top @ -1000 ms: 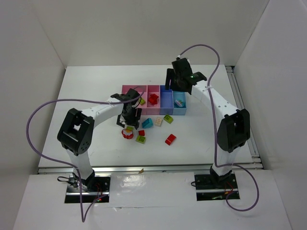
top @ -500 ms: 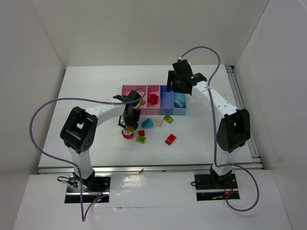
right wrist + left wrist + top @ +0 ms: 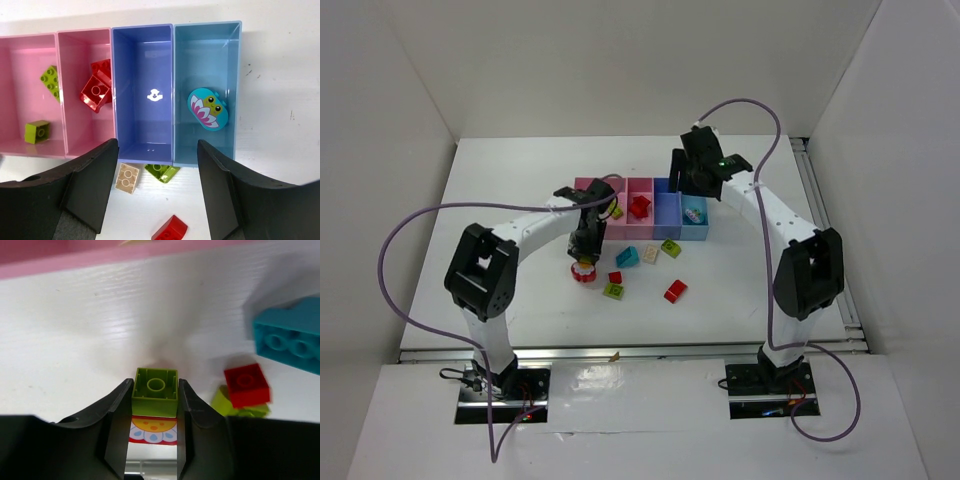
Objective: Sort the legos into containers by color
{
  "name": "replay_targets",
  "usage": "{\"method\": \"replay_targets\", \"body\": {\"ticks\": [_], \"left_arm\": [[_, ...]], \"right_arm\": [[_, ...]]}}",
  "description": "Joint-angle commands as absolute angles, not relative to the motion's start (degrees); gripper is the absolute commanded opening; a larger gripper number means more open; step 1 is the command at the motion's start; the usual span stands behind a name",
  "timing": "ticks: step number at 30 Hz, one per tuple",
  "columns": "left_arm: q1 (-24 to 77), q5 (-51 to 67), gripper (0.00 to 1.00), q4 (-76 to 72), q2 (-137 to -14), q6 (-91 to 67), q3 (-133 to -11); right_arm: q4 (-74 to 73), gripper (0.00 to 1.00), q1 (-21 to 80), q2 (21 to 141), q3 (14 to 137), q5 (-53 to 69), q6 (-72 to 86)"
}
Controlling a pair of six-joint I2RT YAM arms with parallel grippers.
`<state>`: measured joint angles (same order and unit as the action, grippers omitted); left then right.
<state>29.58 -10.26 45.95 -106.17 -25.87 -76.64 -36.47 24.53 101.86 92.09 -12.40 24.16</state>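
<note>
Left hand (image 3: 155, 388) is down low on the bench (image 3: 520, 180), and its two black fingers (image 3: 120, 415) are pressed tight against both sides of a lime green brick (image 3: 155, 385), a firm clamp. That brick sits right above the round red-white piece (image 3: 150, 431) with the flower print. Just off to the side lie a small red brick (image 3: 246, 384) and a cyan brick (image 3: 290, 340). Up at the row of containers, the right hand (image 3: 156, 150) hovers over the blue bin (image 3: 142, 27), fingers spread well apart and gripping nothing. The wide pink bin (image 3: 30, 37) has two green bricks (image 3: 51, 82) in it, the narrow pink bin (image 3: 82, 32) holds red bricks (image 3: 97, 87), and the cyan bin (image 3: 207, 24) has a cyan oval piece (image 3: 207, 108). A cream brick (image 3: 128, 177) lies on the bench just in front of the bins.
</note>
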Motion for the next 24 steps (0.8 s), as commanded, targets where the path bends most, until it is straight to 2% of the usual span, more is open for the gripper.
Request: {"method": "replay_targets", "body": {"ticks": [1,4,6,10,11,15,20,24], "left_arm": [[28.8,-10.9,0.0,53.0,-101.0,-25.9,-85.3],[26.7,-6.6,0.0,56.2,-100.3,-25.9,-95.0],[25.7,-4.6,0.0,59.6,-101.3,-26.5,-100.6],[25.0,-1.7,0.0,61.7,-107.1,-30.0,-114.0],[25.0,-1.7,0.0,61.7,-108.3,-30.9,-115.6],[23.9,3.0,0.0,61.7,-112.4,-34.2,-121.1],[23.9,3.5,0.0,60.5,-112.9,-35.3,-122.3],[23.9,3.5,0.0,60.5,-112.9,-35.3,-122.3]], "right_arm": [[-34.8,0.71,23.9,96.1,89.7,-10.0,22.9],[-31.8,0.71,23.4,91.9,87.5,-3.6,20.3],[-29.8,0.76,23.4,88.7,85.3,-1.2,19.8],[-23.5,0.88,23.4,83.5,81.1,11.4,18.4],[-21.6,0.89,23.4,82.5,78.8,16.0,18.4],[-13.6,0.91,27.2,80.2,74.7,19.2,20.4],[-10.8,0.96,31.2,83.9,76.5,23.0,21.6],[-10.8,0.96,32.8,89.5,80.3,26.6,23.1]]}}
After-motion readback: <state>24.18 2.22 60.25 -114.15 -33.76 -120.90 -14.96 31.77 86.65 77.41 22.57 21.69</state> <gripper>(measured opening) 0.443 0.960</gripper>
